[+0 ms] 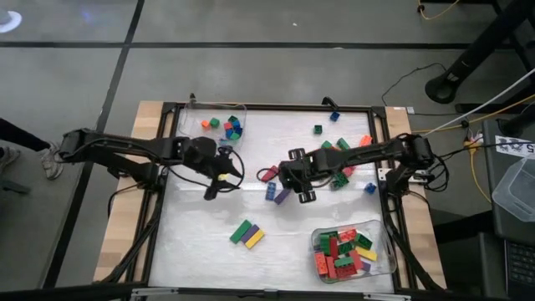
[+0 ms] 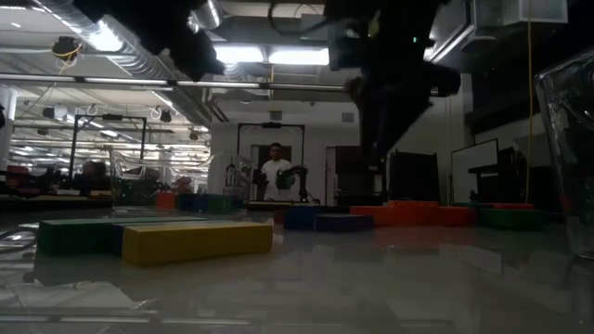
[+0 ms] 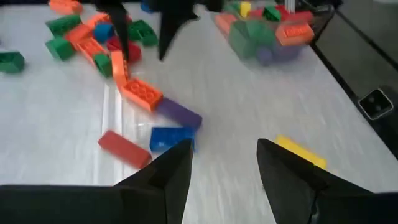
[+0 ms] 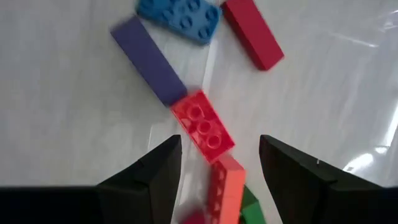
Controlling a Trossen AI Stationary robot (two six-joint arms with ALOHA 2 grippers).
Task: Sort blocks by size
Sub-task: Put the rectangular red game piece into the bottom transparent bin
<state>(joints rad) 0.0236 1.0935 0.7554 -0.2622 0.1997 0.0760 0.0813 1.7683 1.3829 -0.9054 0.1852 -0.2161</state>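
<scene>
At mid-desk [image 1: 201, 242], studded plastic blocks [image 4: 202, 126] lie scattered, glossy rectangles and cubes; right hand [image 4: 217, 171] straddles a red brick, fingers apart; left hand [image 3: 224, 171] likewise spread, empty.

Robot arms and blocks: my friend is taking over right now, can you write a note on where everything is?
Left gripper: open, empty, over the table's left-middle.
Right gripper: open, empty, above a red brick in the middle cluster, beside a purple brick, a blue brick and a long red brick.
Done: small blocks in the far-left tray; long blocks in the near-right tray.
Left: the middle cluster, the green, purple and yellow trio near the front, and scattered blocks at the far right.
</scene>
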